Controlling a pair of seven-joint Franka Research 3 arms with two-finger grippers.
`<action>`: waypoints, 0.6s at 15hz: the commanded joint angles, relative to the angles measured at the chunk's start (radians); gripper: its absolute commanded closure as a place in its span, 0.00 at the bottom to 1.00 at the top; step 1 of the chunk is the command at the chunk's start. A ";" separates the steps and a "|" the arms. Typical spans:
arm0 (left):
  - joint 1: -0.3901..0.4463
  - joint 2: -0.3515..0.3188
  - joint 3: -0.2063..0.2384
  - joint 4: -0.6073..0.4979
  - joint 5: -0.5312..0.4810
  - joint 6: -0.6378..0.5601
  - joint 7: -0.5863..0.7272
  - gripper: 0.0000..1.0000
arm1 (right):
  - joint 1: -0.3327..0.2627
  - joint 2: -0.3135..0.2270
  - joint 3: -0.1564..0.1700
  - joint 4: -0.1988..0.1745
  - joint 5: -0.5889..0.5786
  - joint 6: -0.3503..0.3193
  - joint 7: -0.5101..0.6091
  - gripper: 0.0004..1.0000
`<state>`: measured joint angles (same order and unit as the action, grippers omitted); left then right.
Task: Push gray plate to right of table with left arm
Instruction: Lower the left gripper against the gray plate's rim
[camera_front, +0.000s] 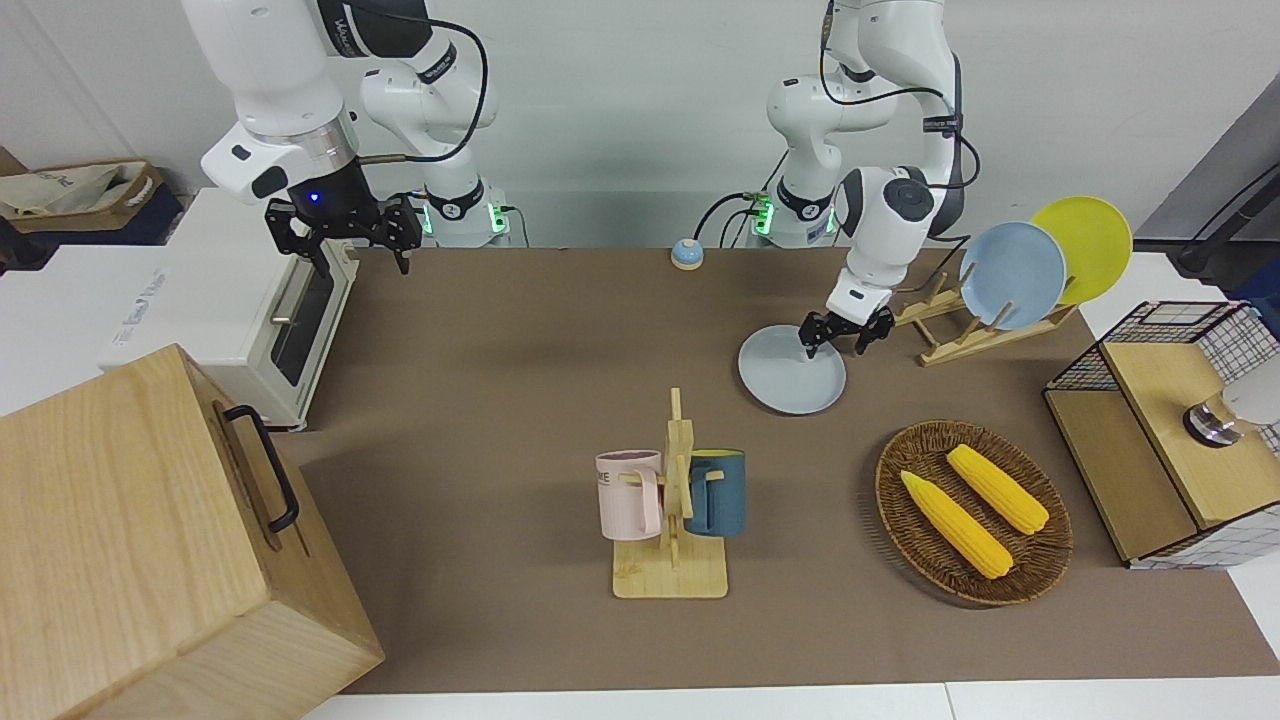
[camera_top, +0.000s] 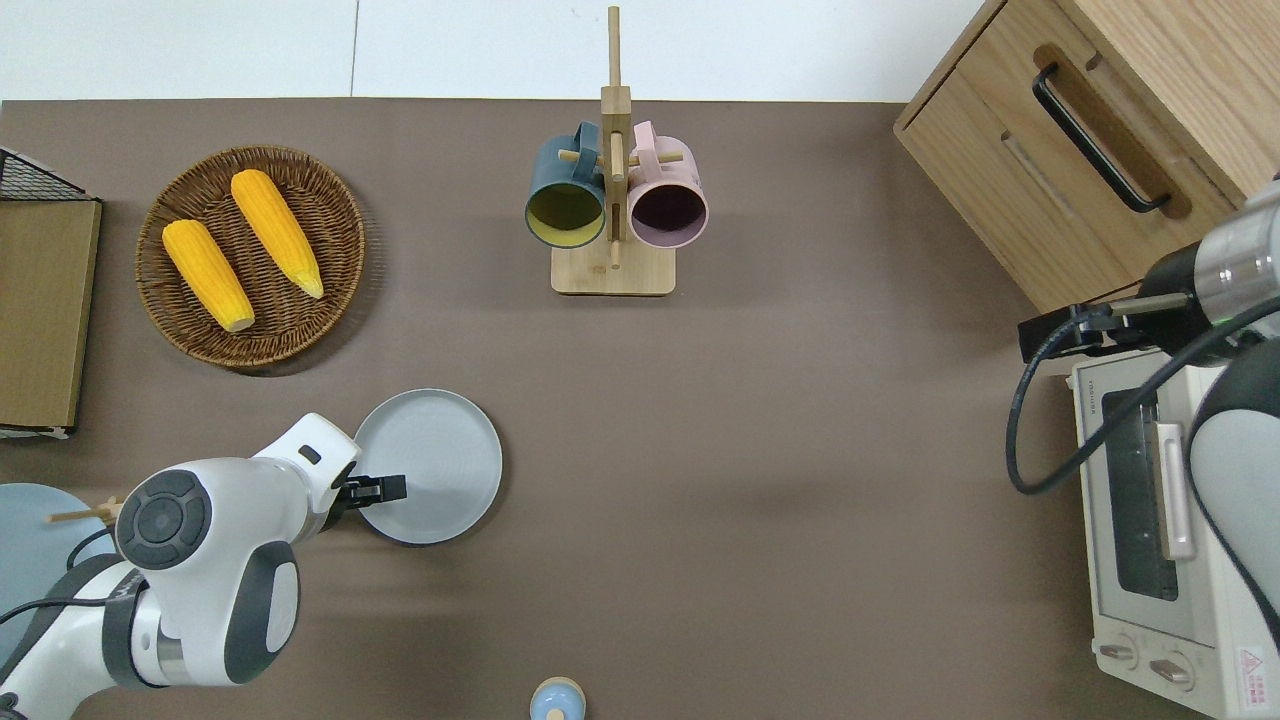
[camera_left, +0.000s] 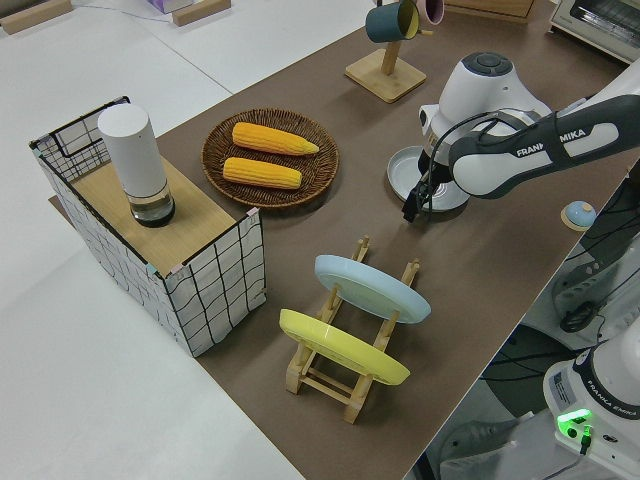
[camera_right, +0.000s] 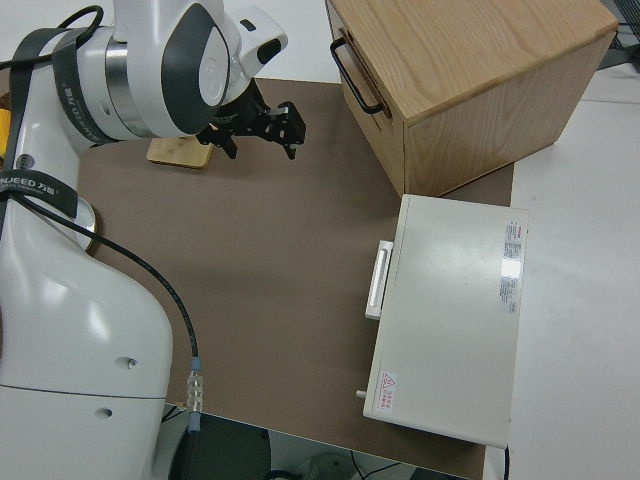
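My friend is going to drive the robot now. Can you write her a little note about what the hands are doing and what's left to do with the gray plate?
Left gripper: open, low over the gray plate's rim, on the side toward the left arm's end of the table.
Right gripper: open, parked.
Gray plate: flat on the table, toward the left arm's end, nearer to the robots than the basket of corn and the mug stand.
Done: the gripper has reached the plate.
Left: the whole push toward the right arm's end; the stretch of table that way looks open.
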<state>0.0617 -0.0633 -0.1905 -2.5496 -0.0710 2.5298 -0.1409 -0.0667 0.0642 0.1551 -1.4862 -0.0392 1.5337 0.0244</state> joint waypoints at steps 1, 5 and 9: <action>-0.011 0.008 0.008 -0.012 -0.012 0.032 -0.011 0.01 | -0.001 -0.006 0.000 0.001 0.007 -0.010 0.003 0.02; -0.013 0.010 0.008 -0.009 -0.012 0.032 -0.025 0.01 | -0.001 -0.006 0.000 0.001 0.007 -0.010 0.003 0.02; -0.014 0.005 0.008 -0.001 -0.012 0.030 -0.023 0.07 | -0.001 -0.006 0.000 0.001 0.007 -0.010 0.003 0.02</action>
<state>0.0603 -0.0494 -0.1892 -2.5481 -0.0711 2.5425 -0.1553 -0.0667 0.0642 0.1551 -1.4862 -0.0392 1.5337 0.0244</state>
